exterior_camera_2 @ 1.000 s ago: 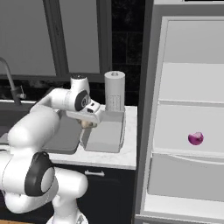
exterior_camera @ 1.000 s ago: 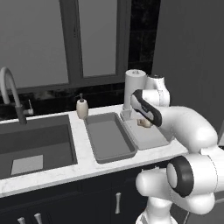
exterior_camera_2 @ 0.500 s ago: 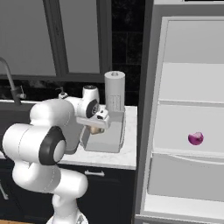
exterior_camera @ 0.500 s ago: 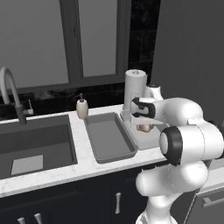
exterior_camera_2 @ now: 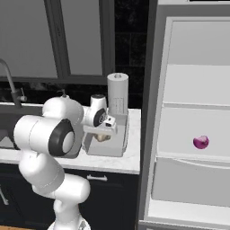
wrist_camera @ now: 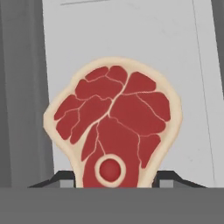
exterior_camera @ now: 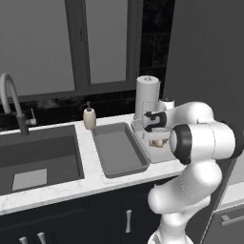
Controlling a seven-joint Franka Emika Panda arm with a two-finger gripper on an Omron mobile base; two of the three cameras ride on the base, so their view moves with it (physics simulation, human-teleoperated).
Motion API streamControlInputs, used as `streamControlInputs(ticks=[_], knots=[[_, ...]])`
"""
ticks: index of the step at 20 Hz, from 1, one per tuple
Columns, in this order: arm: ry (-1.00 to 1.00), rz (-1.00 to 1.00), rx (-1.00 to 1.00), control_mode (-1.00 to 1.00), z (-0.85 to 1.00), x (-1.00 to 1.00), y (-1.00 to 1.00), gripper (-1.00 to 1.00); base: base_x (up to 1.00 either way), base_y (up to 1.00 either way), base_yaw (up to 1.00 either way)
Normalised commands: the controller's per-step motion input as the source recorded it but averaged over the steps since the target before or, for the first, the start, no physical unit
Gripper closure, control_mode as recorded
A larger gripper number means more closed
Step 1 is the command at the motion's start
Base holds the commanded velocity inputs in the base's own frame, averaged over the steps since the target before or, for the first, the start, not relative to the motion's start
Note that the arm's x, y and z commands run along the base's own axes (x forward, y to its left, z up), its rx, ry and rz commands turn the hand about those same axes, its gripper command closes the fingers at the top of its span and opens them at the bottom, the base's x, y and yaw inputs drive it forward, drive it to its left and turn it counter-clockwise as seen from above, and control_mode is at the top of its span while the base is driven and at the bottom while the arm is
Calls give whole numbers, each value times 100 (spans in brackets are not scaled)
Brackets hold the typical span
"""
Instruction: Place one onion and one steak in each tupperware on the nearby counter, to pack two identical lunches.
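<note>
The hand [wrist_camera: 114, 181], at the bottom centre of the hand view, is clamped on a flat red steak with a cream fat rim and a round bone [wrist_camera: 114, 127]; its two dark tips flank the narrow bone end, and the steak's long axis runs from the tips toward the top of the frame. Behind the steak lies the pale floor of a plain grey rectangular tupperware tray [wrist_camera: 131, 35], so the steak hangs within that tray's outline. In the left base view this tray [exterior_camera: 138, 127] sits at centre right, just beside a second, bare grey tupperware tray [exterior_camera: 119, 150] to its left, both on the white marble-look tabletop [exterior_camera: 57, 186]. A judgement: the release needs only a descent.
</note>
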Motion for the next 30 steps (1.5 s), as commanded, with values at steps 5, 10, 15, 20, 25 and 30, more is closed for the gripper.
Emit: streamControlInputs(ticks=[5,10,15,20,25,30], knots=[[0,13,0,-100,-6,25,-6,100,0,0,0],[0,11,0,-100,-1,31,0,100,0,0,0],[0,8,0,-100,0,1,0,100,0,0,0],[0,4,0,-100,0,0,0,-100,0,0,0],[0,0,0,-100,0,0,0,-100,0,0,0],[0,0,0,-100,22,-2,0,-100,0,0,0]])
